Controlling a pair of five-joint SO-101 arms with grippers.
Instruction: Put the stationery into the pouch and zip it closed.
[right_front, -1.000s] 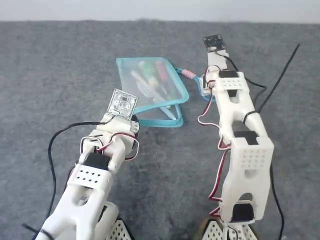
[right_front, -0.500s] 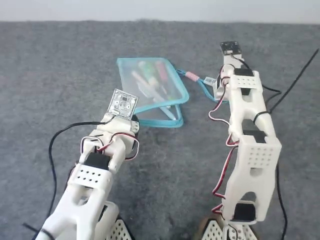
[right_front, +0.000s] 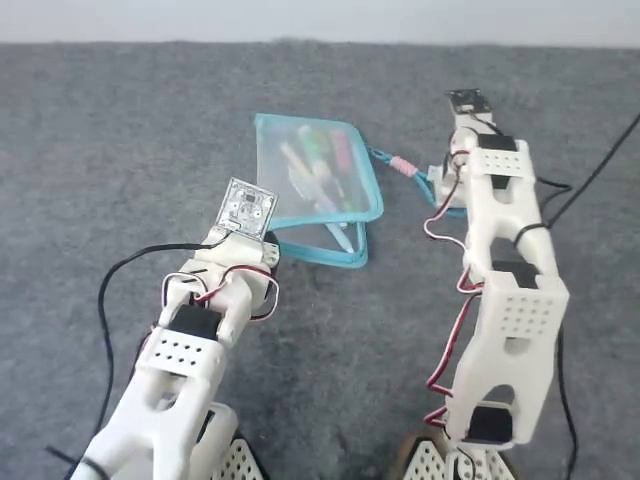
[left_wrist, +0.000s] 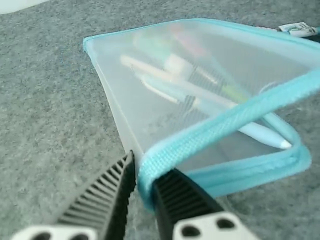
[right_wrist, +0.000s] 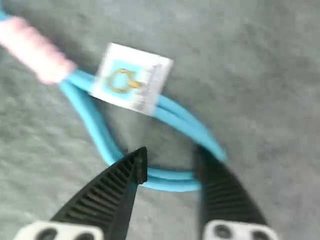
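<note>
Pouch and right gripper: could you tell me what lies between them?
In the high view, a blue cord with a pink bead joins pouch and right gripper.

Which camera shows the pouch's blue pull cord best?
The right wrist view: the cord loop lies close up between the right gripper's open jaws, with its tag and pink bead. The high view shows it small beside the right arm; the left wrist view catches its tag.

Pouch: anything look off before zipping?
One thing. The pouch mouth gapes, its corner pinched in the left gripper, and a pale pen lies with its tip in the gap between the two zipper tapes. It might foul the zipper as it closes. No spill or damage visible.
</note>
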